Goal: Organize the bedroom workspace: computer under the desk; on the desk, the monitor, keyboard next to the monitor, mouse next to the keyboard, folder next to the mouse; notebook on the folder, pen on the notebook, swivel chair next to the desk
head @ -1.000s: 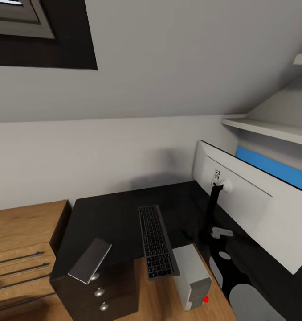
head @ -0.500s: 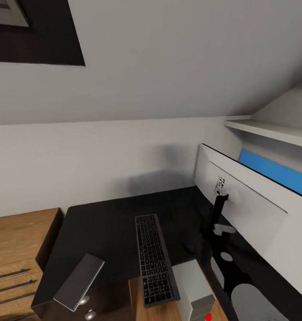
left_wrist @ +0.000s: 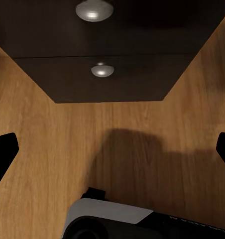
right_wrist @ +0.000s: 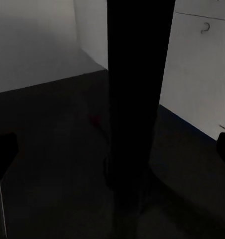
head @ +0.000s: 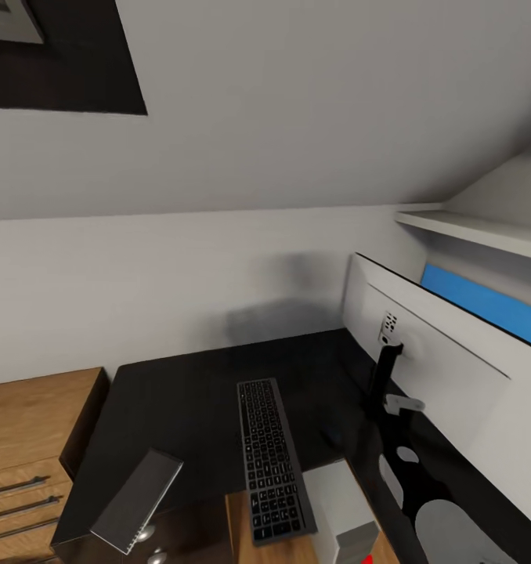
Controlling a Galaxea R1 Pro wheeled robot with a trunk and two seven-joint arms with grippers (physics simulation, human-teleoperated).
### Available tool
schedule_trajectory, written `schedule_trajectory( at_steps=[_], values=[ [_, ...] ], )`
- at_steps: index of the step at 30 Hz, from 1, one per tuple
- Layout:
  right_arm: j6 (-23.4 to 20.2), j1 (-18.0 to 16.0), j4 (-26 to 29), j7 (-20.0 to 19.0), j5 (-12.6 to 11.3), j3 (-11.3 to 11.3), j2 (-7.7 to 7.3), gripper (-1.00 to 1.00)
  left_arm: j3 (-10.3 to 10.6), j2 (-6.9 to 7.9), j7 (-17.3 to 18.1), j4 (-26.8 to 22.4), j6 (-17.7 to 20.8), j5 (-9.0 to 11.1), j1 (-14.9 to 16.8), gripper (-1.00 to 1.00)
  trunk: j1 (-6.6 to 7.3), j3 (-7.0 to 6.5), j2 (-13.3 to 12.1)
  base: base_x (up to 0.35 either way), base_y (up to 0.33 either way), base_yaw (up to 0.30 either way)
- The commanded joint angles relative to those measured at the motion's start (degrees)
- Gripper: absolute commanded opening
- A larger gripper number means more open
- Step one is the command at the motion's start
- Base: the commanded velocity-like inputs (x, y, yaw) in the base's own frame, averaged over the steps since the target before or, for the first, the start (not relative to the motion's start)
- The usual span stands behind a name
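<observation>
1. Facing the monitor [head: 442, 368] from behind, the right gripper [right_wrist: 112, 149] has its jaws spread wide. The dark fingertips sit at opposite edges of the right wrist view and hold nothing.
2. The monitor's stand [right_wrist: 137, 89] rises upright straight ahead of those jaws and midway between them. Its long axis is vertical, crossing the line from one fingertip to the other. I judge that any grip on it needs only a straight advance, and that the right arm is the nearer one.
3. The left gripper [left_wrist: 112, 149] is also released and empty. It is well away from the monitor, well above the floor [left_wrist: 53, 149] and pointing down at it, in front of the drawer unit [left_wrist: 112, 45] with its round knobs [left_wrist: 102, 69].
4. The monitor stands on the desk [head: 187, 399], with its white back toward the head camera.
5. The keyboard [head: 270, 458] lies just left of the monitor's stand. Its long axis runs from the wall toward the robot, and its near end overhangs the desk edge.
6. The computer [head: 340, 505] sits just right of the keyboard's near end, at the desk's edge, on the floor.
7. Materials and shapes:
   - The desk top is glossy black and mirror-like.
   - The stand is a thin matte black bar.
   - The monitor's back is smooth white plastic.
   - The keyboard is slim and dark grey, with low keys.
   - The computer is a boxy, pale grey case.
   - The floor is warm wood grain.
</observation>
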State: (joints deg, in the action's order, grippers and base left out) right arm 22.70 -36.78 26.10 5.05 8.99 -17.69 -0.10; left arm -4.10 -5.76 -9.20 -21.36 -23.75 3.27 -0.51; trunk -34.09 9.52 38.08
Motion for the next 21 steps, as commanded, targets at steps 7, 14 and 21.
schedule_trajectory(
  at_steps=[7, 14, 21],
  values=[
    [0.5, 0.0, -0.3, 0.3, 0.6, -0.3, -0.08, 1.00, -0.1, -0.05, 0.2, -0.1, -0.1, 0.3, 0.0, 1.00, -0.04, 0.08, 0.1, 0.190, 0.000, 0.000],
    [0.5, 0.0, -0.5, 0.3, 0.6, -0.3, -0.52, 1.00, -0.1, -0.09, 0.2, -0.1, -0.2, 0.3, 0.0, 1.00, -0.04, 0.08, 0.1, 0.043, 0.000, 0.000],
    [0.5, 0.0, -0.5, 1.2, 0.5, -0.4, -1.46, 1.00, 0.0, -0.18, 0.1, -0.2, -0.2, 0.3, 0.0, 1.00, -0.04, 0.08, 0.1, 0.009, 0.000, 0.000]
  ],
)
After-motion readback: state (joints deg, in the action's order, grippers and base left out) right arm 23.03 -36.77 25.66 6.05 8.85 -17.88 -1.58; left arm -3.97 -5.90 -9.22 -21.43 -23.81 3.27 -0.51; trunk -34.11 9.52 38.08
